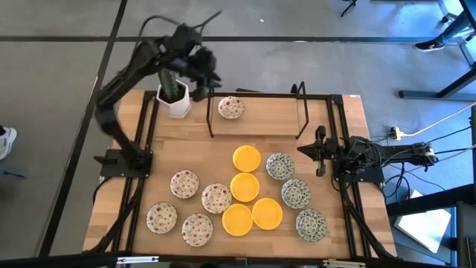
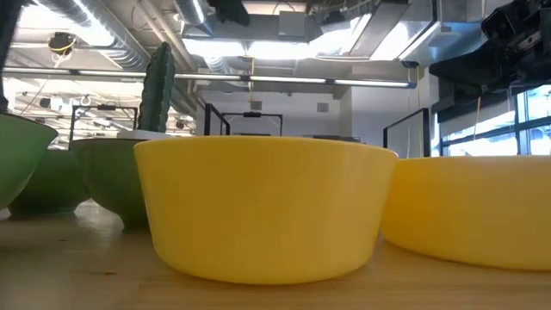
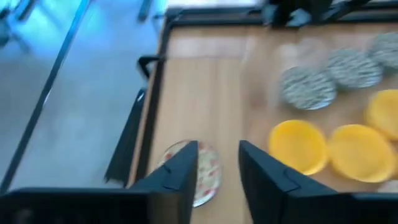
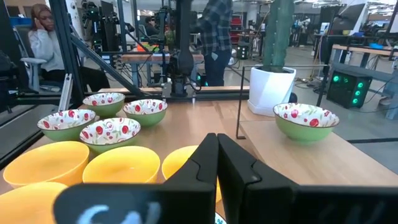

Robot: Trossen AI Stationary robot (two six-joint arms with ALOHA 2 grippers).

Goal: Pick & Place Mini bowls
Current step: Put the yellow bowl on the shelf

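Note:
Several mini bowls sit upright on the wooden table (image 1: pixel 178 149). Red-speckled ones (image 1: pixel 184 183) are near-left, yellow ones (image 1: pixel 245 186) in the middle, green-blue patterned ones (image 1: pixel 295 193) to their right. One red-speckled bowl (image 1: pixel 231 108) stands alone at the far side, also showing in the left wrist view (image 3: pixel 205 171). My left gripper (image 1: pixel 202 85) (image 3: pixel 219 146) hovers raised beside that bowl, nearly shut and empty. My right gripper (image 1: pixel 312 151) (image 4: pixel 217 158) waits shut at the table's right side, holding nothing.
A white pot with a cactus (image 1: pixel 175 100) stands at the far-left corner, close to my left gripper. A thin black frame (image 1: pixel 256 95) rises around the far bowl. Yellow bowls (image 2: pixel 263 207) fill the low view. People (image 4: pixel 43 43) are beyond the table.

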